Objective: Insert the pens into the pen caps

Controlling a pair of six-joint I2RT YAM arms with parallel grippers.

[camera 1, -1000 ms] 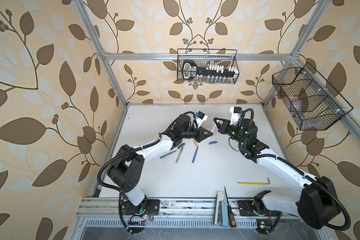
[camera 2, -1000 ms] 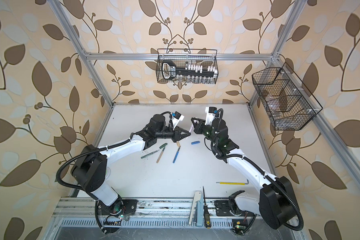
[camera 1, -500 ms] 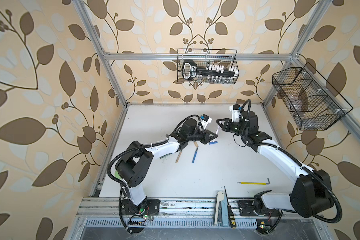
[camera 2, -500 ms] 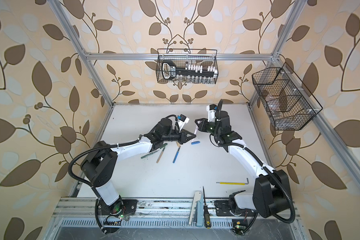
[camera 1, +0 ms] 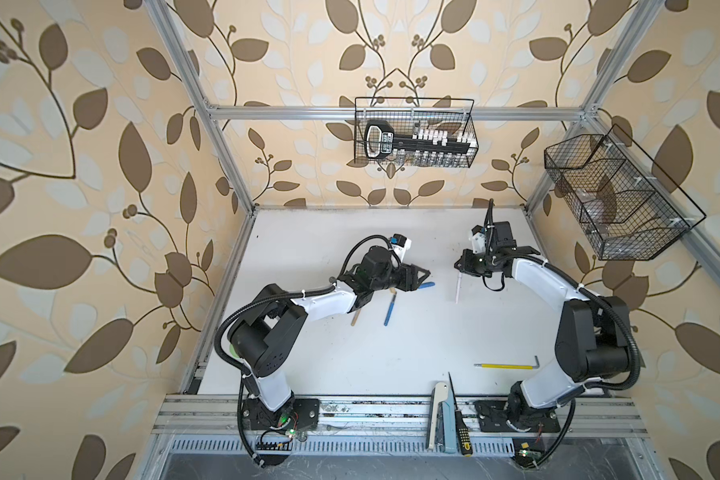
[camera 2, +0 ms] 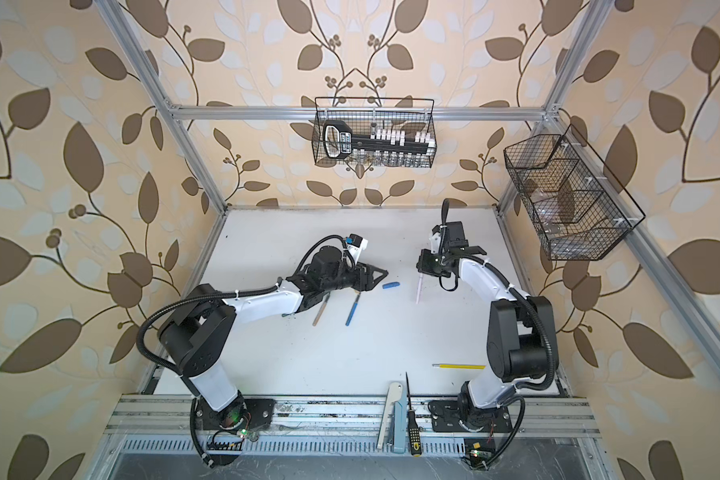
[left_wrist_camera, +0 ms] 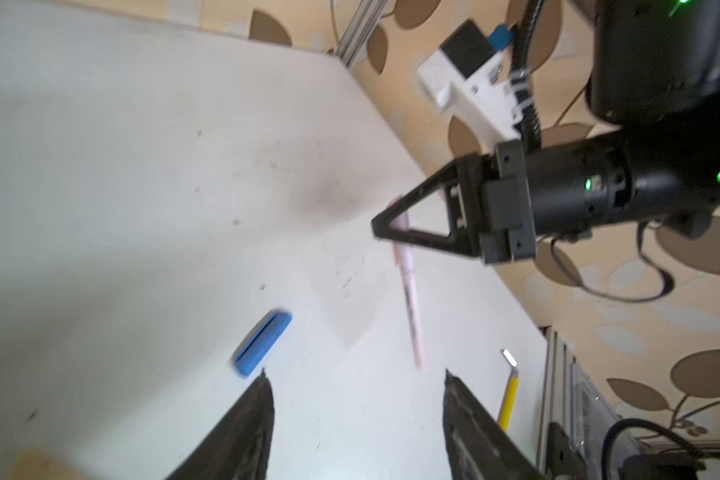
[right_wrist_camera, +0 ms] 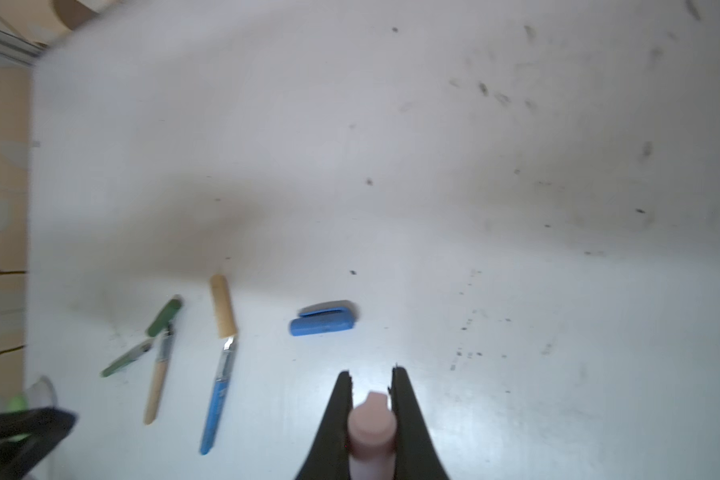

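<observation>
pink looks capped: left gripper (left_wrist_camera: 355, 376) just let go
left went from shut to wide, nothing in it, and both arms have backed off from centre. right gripper (right_wrist_camera: 371, 372) narrow, clamped on the thick cap end of the pink pen (left_wrist_camera: 410, 299), right of centre in both top views, barrel hanging toward the table (camera 1: 350, 232). my read: one done, three to go. blue cap (camera 1: 426, 285) sits mid-frame just off the left tips; blue pen (camera 1: 389, 309), tan pen (right_wrist_camera: 156, 386), green pen (right_wrist_camera: 125, 363) still uncapped.

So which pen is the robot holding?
The pale pink pen, clamped in the right gripper; the blue pen, tan pen and green pen lie on the table.
</observation>
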